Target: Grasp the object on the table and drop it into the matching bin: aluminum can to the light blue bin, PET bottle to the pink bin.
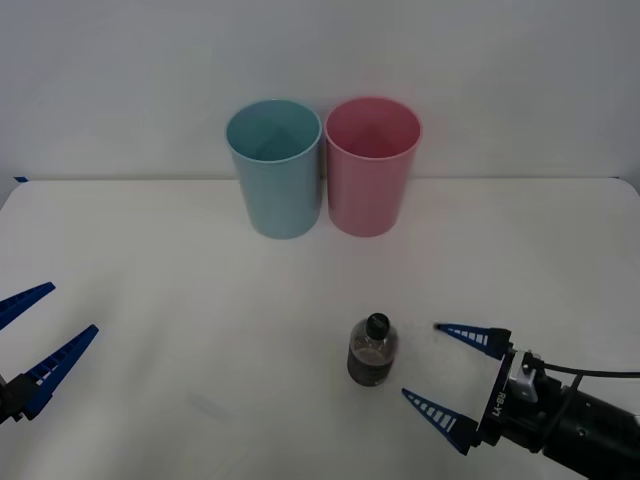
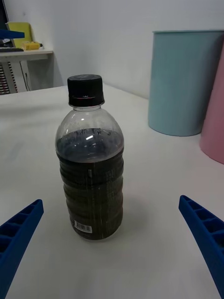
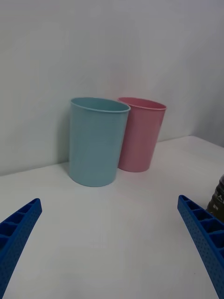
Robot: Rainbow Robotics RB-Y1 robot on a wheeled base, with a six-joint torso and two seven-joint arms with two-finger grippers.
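Two bins, light blue plastic cup [image 1: 274, 168] and pink plastic cup [image 1: 372, 166], stand side by side, well beyond both jaws. Small clear black-capped bottle [image 1: 373, 350] upright on white worktop [image 1: 160, 280], just ahead of right gripper [image 1: 455, 384], jaws spread wide, not touching. Left gripper [image 1: 35, 345] jaws open, well apart.

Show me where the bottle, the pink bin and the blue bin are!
PET bottle [image 1: 372, 355], front view, on its label.
Pink bin [image 1: 368, 190], front view, on its side wall.
Light blue bin [image 1: 282, 190], front view, on its side wall.
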